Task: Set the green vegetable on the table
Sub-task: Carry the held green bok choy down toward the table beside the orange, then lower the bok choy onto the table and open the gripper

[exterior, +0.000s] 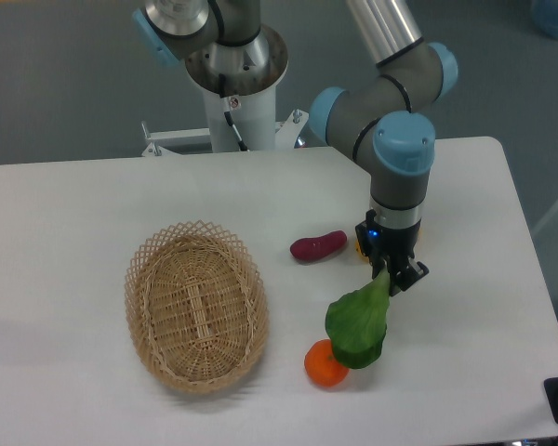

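- We saw the fingers (397,272) closed on the narrow stem end of the green vegetable (358,325), which hung down and to the left from them, its broad leaves fanned out below.
- The leafy end sat over the right front part of the surface (65,214); we could not tell whether the leaves were already touching it or hanging just above.
- The lower edge of the leaves overlapped an orange fruit (325,364) in our view, so the two looked touching or nearly so, nearer the front edge.
- A purple sweet-potato shape (318,246) lay just left of the fingers, apart from the vegetable, toward the middle of the surface.
- A small yellow patch showed behind the wrist, too hidden for us to name.
- A wicker basket (195,305) stood well apart on the left half, and we saw nothing inside it.
- We judged the task to be near its end: the vegetable was out over the surface and low, but the grip was not yet released.
- What was left, as we read it, was to settle the leaves down, open the fingers and lift away without dragging the stem or nudging the orange fruit.
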{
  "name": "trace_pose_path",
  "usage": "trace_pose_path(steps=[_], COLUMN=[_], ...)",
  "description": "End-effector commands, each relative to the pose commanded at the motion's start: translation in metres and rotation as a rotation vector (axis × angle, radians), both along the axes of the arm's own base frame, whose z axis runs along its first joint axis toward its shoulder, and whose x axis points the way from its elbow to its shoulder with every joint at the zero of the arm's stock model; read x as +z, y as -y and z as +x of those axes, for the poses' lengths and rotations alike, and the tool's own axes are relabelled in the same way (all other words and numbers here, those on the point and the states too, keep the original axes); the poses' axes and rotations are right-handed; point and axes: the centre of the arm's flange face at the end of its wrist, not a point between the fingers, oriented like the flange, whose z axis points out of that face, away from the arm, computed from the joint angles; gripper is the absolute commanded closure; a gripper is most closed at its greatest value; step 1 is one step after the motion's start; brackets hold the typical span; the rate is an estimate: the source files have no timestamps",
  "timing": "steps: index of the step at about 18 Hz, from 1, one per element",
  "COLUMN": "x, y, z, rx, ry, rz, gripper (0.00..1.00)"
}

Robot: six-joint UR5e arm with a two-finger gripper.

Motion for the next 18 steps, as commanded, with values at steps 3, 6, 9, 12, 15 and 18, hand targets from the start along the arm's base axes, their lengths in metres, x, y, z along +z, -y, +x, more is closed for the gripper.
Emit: trace_pose_path(steps=[3, 6, 9, 12, 15, 18], x=[-0.001, -0.001, -0.008, -0.013, -0.016, -0.023], y=[0.004, 0.007, 0.018, 0.019, 0.019, 0.018], z=[-0.001, -0.004, -0.014, -0.015, -0.015, -0.015], rx=[-0.019, -0.028, -0.047, -0.043, -0.037, -0.034], ry=[-0.002, -0.005, -0.004, 0.005, 0.012, 0.022], rz=[-0.005, -0.007, -0.018, -0.022, -0.024, -0.028], gripper=[0.55, 0.55, 0.55, 0.54, 0.54, 0.53])
